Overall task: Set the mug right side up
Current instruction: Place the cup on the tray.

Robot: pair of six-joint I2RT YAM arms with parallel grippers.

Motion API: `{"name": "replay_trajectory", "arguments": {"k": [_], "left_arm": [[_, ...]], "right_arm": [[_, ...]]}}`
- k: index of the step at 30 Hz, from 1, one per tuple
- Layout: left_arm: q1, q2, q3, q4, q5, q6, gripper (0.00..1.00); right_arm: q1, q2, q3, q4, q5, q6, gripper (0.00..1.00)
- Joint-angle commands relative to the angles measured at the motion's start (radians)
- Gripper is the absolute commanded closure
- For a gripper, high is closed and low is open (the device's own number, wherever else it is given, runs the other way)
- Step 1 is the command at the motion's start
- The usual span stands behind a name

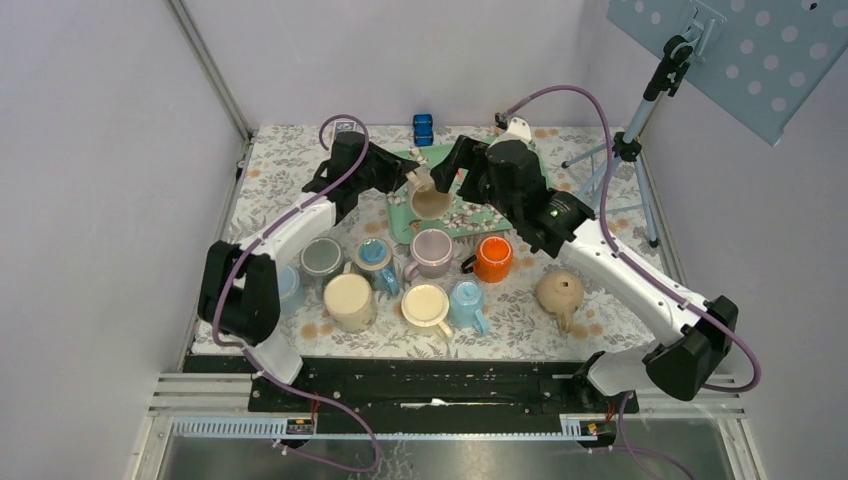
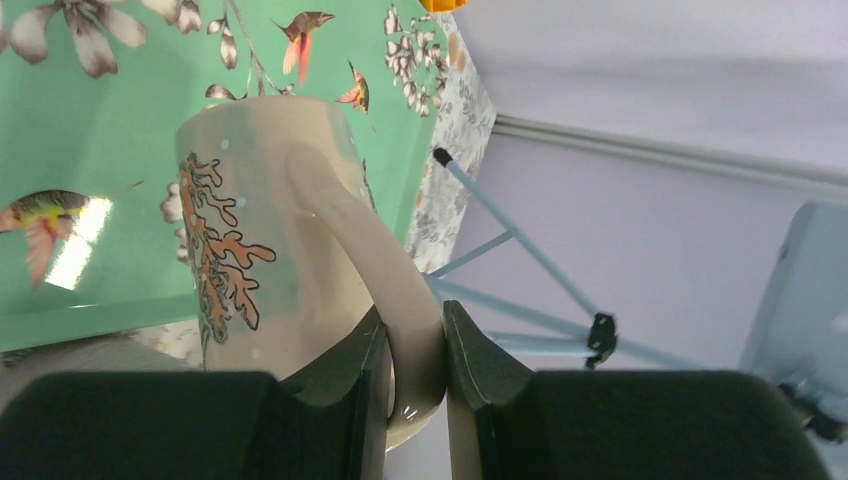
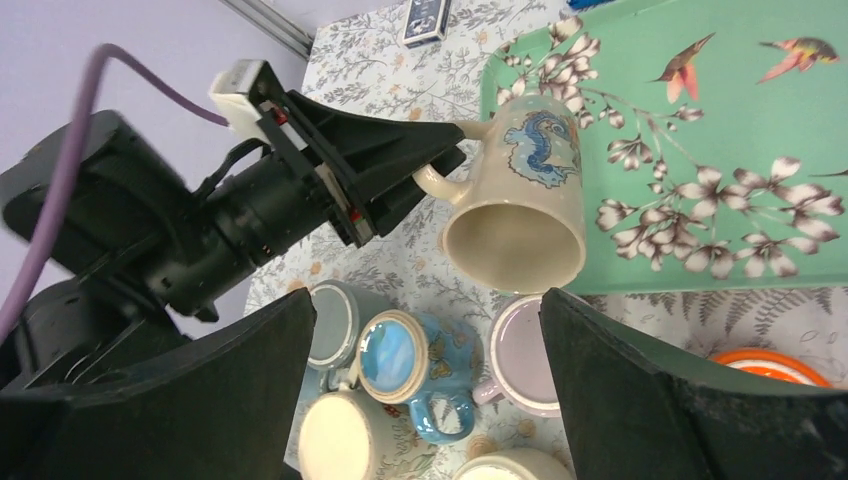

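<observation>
A table [image 1: 620, 300] covered in a floral print is enclosed by pale lilac walls, and a green bird-patterned tray [image 1: 402, 232] is laid at its far middle. A tripod [image 1: 625, 150] is set at the far right corner.

The left arm is stretched forward from its base and bent at the elbow, so that the left gripper [image 2: 415, 340] is brought to the tray's near-left part. Its fingers are clamped on the handle of the cream mug [image 3: 520, 200], which is printed with a blue seahorse on one side and orange coral on the other. The mug is tipped on its side over the tray's near-left corner, with its mouth turned toward the near edge of the table. It does not touch the tray.

The right arm is extended diagonally across the table toward the same spot. The right gripper [image 3: 425, 310] is held above the mug with its fingers spread wide and nothing between them.

On the table near the tray, a lilac mug [image 1: 432, 250], an orange mug [image 1: 493, 257], a grey mug [image 1: 322, 257] and a blue mug [image 1: 375, 255] are stood mouth down in a row.
</observation>
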Motion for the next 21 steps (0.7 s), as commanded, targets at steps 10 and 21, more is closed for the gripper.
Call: {"name": "replay_trajectory", "arguments": {"k": [10, 21], "left_arm": [[0.097, 0.199, 0.128, 0.308, 0.119, -0.575, 1.00], [0.125, 0.416, 0.184, 0.576, 0.165, -0.845, 1.00]], "right_arm": [[-0.028, -0.071, -0.070, 0.028, -0.036, -0.059, 0.09], [-0.028, -0.097, -0.106, -0.013, -0.043, -0.038, 0.09]]}}
